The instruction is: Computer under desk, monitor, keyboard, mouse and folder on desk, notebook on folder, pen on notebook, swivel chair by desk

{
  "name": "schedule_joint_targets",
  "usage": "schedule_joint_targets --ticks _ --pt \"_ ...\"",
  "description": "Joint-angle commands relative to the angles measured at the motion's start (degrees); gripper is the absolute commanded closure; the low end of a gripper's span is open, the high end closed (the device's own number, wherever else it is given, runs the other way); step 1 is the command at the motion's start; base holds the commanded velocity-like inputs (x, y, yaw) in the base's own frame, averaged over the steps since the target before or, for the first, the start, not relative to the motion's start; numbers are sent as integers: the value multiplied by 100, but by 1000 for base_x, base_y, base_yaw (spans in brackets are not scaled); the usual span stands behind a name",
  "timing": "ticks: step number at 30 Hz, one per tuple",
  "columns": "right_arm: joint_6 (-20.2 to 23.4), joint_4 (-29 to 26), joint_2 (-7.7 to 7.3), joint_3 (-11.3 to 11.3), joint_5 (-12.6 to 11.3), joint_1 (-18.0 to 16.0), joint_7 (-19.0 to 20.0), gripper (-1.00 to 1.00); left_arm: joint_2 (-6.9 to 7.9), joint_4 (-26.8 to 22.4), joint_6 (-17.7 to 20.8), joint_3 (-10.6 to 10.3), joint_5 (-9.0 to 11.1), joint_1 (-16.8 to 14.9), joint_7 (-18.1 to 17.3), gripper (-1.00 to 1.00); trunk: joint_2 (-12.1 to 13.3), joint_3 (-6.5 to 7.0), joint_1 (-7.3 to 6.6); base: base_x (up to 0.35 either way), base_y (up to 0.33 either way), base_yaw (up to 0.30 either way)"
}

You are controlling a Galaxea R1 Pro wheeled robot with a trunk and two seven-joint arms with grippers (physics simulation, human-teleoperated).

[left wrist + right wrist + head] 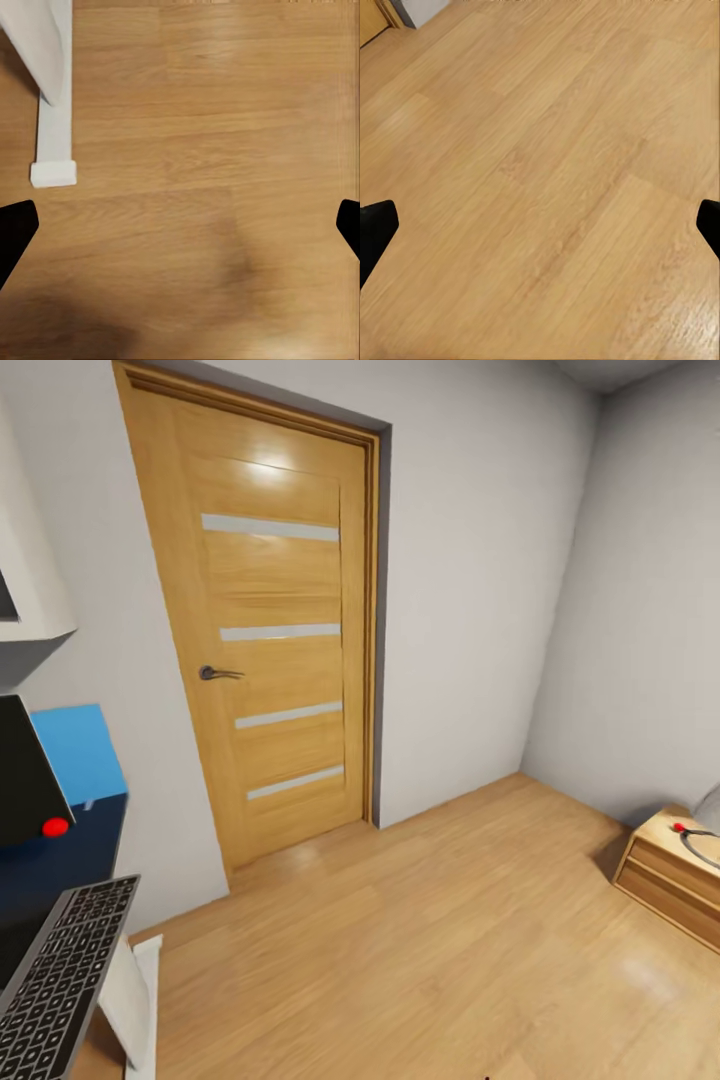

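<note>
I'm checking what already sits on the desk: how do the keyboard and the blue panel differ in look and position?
The keyboard is black-keyed with a thin grey edge; the panel is plain bright blue. The keyboard lies nearest the camera, its end overhanging the desk edge; the panel sits farther back by the wall. The keyboard is long and narrow, the panel squarer. The keyboard lies flat on the glossy dark desk; the panel stands upright.

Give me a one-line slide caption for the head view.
Head view: closed wooden door ahead, bare wood floor; keyboard and blue panel on the black desk at left.
</note>
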Motion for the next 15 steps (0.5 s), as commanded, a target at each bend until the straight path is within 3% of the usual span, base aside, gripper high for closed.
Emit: schedule_joint_targets --ticks 1,15 --pt "-23 3 -3 49 -51 -4 -15 -100 6 -9 -39 -18 50 -5 15 -100 -3 -5 3 304 0 -7" --pt "-21 13 6 63 -51 -4 -15 -100 6 -9 -39 -18 49 -1 17 -100 -3 -5 3 320 0 -1"
